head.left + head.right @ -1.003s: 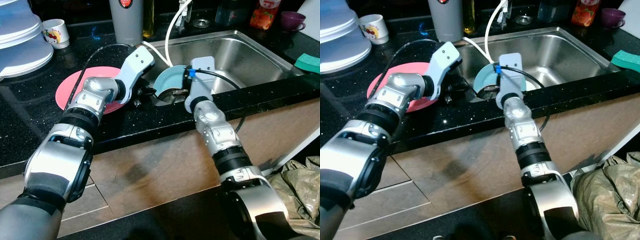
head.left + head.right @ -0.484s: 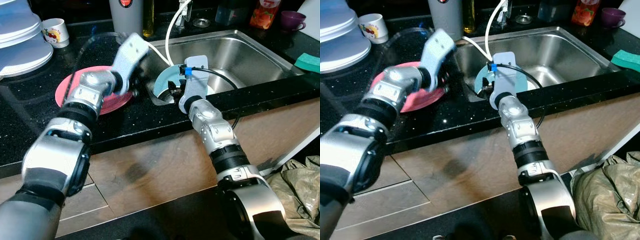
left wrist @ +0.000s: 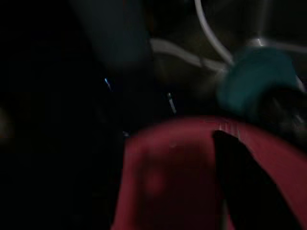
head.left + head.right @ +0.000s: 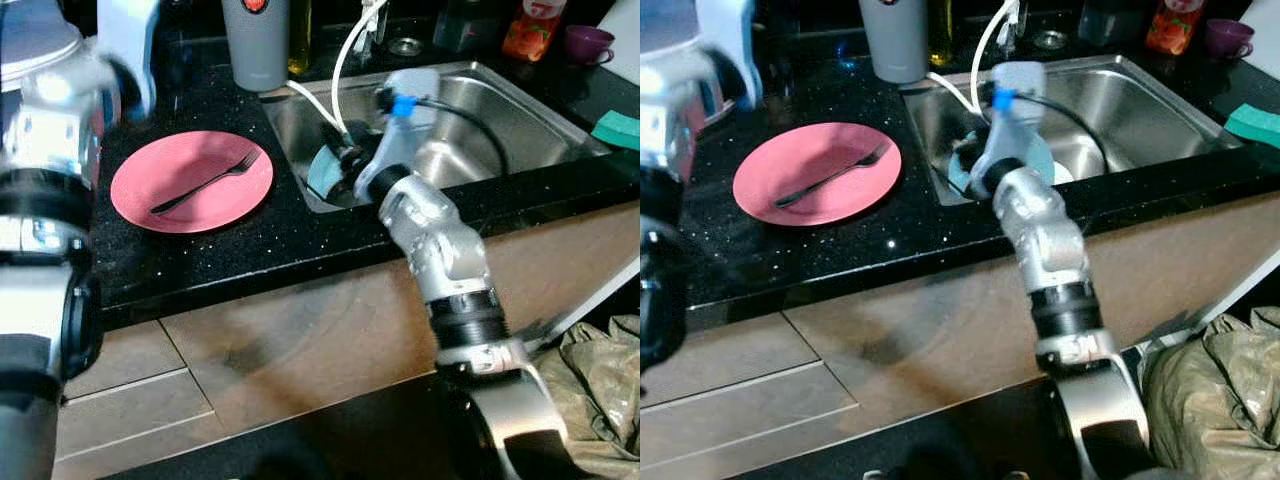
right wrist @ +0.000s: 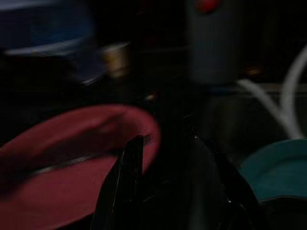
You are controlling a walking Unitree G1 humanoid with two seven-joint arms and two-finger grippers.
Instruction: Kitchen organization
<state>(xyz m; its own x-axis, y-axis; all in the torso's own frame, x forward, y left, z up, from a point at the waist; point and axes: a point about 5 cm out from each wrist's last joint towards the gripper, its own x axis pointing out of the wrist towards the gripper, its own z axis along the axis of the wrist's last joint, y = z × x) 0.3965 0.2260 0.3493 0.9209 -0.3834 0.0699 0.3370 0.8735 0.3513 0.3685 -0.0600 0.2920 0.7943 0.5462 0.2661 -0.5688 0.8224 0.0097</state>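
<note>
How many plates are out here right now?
2: a pink plate with a fork lies on the black counter; a teal plate leans inside the sink. Others may be hidden.

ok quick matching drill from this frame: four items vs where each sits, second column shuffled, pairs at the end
Items:
1. fork
2. teal plate
3. green sponge
4. purple cup

Places:
A. back right corner of the counter, behind the sink
B. lying on the pink plate
C. counter right of the sink, near the front edge
D. leaning inside the sink at its left end, by the right gripper

Pairs: 1-B, 2-D, 3-C, 4-A
</note>
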